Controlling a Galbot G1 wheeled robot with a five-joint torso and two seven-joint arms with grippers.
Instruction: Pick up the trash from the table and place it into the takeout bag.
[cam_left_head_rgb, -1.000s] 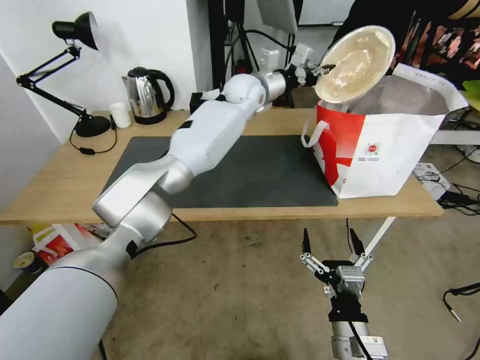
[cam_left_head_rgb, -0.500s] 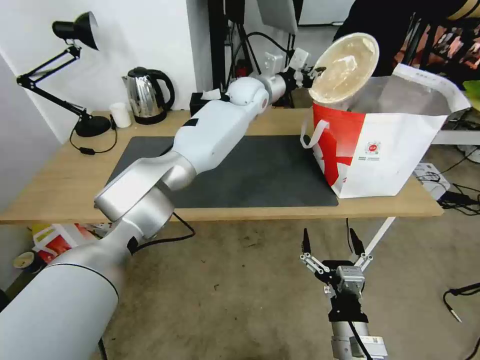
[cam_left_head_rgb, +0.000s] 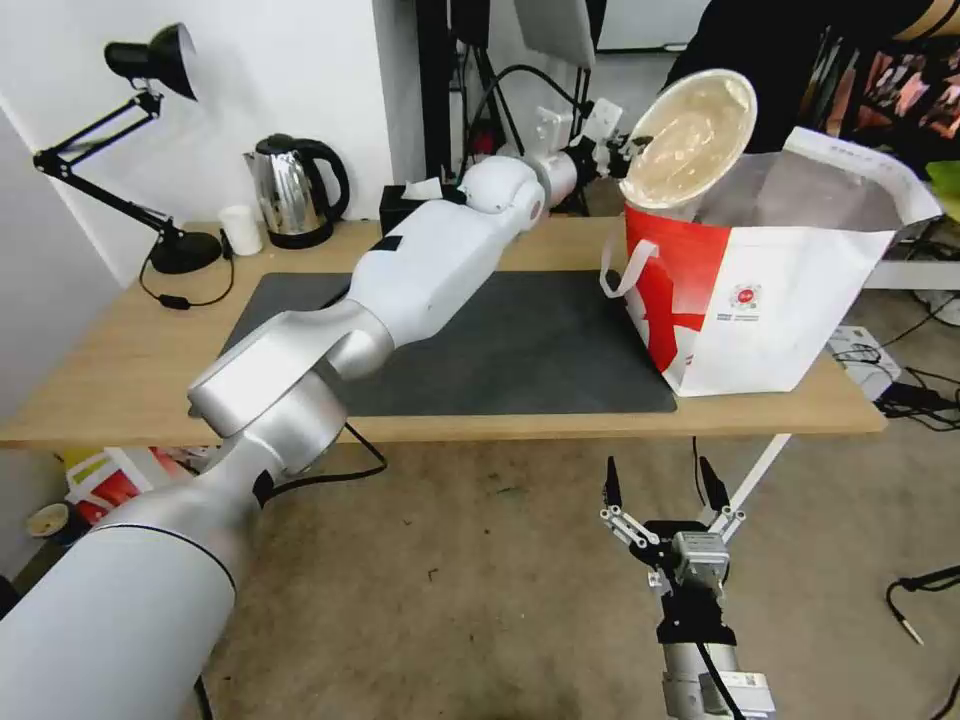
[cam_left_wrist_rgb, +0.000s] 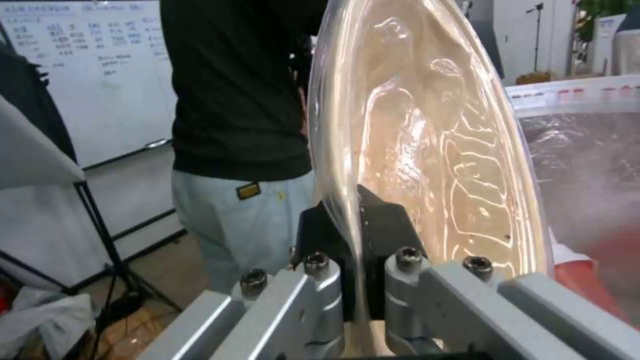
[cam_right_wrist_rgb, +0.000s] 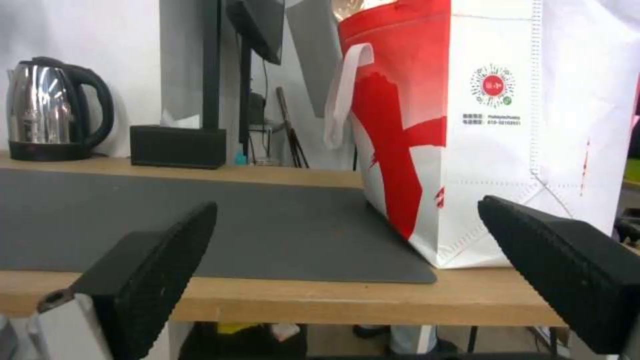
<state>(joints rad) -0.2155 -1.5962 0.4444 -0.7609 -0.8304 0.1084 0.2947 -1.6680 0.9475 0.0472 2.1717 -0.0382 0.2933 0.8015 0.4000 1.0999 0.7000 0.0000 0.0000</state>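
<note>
Over the bag: your left gripper (cam_left_head_rgb: 628, 150) holds the round tan lidded bowl (cam_left_head_rgb: 690, 135) up at the far left edge of the takeout bag's mouth, tipped up on its side.
Grip: the two fingers (cam_left_wrist_rgb: 373, 225) are clamped on the thin rim, one on each side, seen close in the left wrist view.
Bowl feel: you can guess it is light, thin plastic. The clear lid looks shiny and bendy, so it may be slippery, and it may pop or fold if you squeeze hard.
Best hold: the rim looks like the stiffest part, and that is where you have it. The wide middle of the lid looks too soft to pinch.
Takeout bag (cam_left_head_rgb: 790, 290): it stands open on the right end of the surface (cam_left_head_rgb: 120, 370), partly on the dark mat (cam_left_head_rgb: 540, 350). Its sides are soft, so a bump could push or tip it.
Right gripper (cam_left_head_rgb: 660, 490): it waits low, in front of the near edge of the surface, with its fingers spread wide and holding nothing.
Far side: a kettle (cam_left_head_rgb: 295, 190), a black tissue box (cam_right_wrist_rgb: 177, 146) and a lamp (cam_left_head_rgb: 150, 150) stand well apart from the bag.
</note>
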